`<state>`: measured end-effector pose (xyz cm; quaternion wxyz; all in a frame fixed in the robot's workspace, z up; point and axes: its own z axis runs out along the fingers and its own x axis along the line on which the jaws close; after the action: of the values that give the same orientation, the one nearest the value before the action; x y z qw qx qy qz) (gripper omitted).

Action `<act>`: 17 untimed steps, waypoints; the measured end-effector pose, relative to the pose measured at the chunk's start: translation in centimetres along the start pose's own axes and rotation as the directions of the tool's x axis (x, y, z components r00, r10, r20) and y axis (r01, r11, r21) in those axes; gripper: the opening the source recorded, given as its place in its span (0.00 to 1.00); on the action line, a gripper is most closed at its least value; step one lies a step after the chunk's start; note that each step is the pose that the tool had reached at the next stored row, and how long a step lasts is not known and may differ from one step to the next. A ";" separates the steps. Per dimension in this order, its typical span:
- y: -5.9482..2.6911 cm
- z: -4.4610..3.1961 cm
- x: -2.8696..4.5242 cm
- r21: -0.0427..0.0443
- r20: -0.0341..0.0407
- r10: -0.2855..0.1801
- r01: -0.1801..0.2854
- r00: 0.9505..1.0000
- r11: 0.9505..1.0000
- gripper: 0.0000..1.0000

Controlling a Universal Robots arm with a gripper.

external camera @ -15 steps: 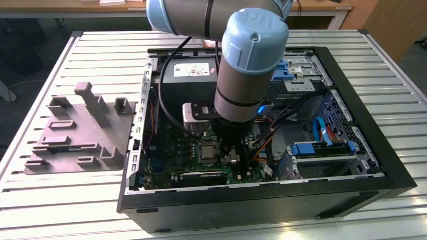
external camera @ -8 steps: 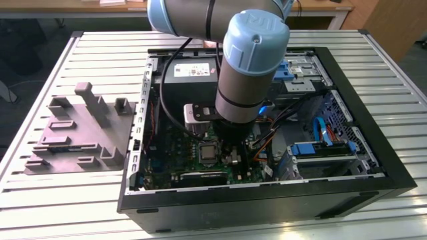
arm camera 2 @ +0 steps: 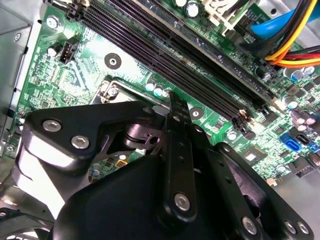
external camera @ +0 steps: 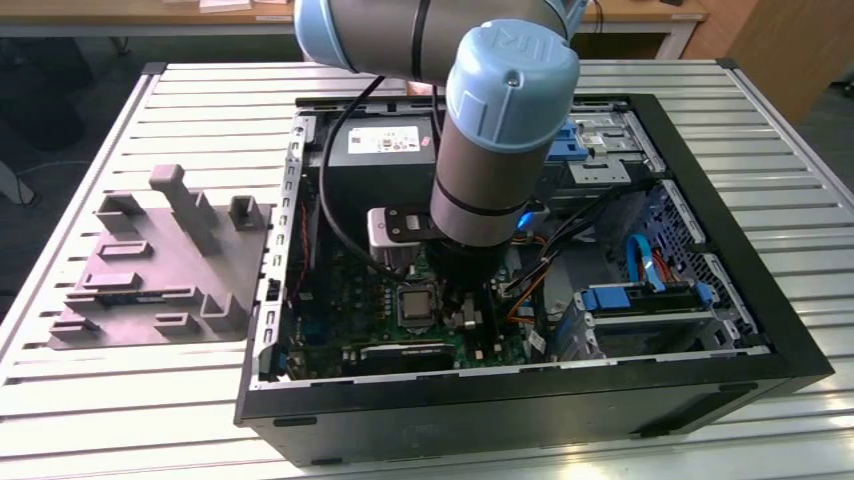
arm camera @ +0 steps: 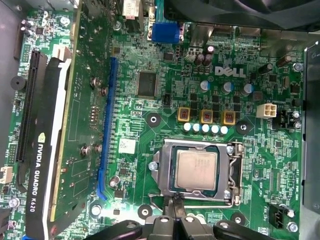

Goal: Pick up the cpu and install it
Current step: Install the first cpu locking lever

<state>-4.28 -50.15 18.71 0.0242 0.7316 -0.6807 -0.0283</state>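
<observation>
Cpu [arm camera: 196,170] seated in socket [arm camera: 235,172]; claw [arm camera: 176,204] just beside, closed, empty.

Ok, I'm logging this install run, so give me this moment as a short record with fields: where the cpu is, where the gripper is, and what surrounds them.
cpu: silvery square chip lying flat inside the socket frame on the motherboard
gripper: in the first wrist view, tips at the socket's edge, beside the cpu
held: nothing seen between the tips
motherboard: green board inside the open computer case
arm: reaching down into the case in the exterior view
fixture: grey moulded fixture on the slatted table, at the exterior view's left of the case
</observation>
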 end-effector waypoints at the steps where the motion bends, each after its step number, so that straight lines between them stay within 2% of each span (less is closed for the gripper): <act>1: 0.01 -0.07 -0.01 0.000 0.001 0.000 0.000 1.000 1.000 0.11; 7: 0.08 -1.02 -0.02 0.000 0.005 0.000 0.000 1.000 1.000 0.11; 15: 0.23 -3.08 -0.03 0.000 0.007 0.000 0.000 1.000 1.000 0.11; 17: 0.25 -3.36 -0.03 0.001 0.008 -0.001 0.001 1.000 1.000 0.11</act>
<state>-4.29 -50.15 22.08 0.0211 0.7317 -0.6806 -0.0312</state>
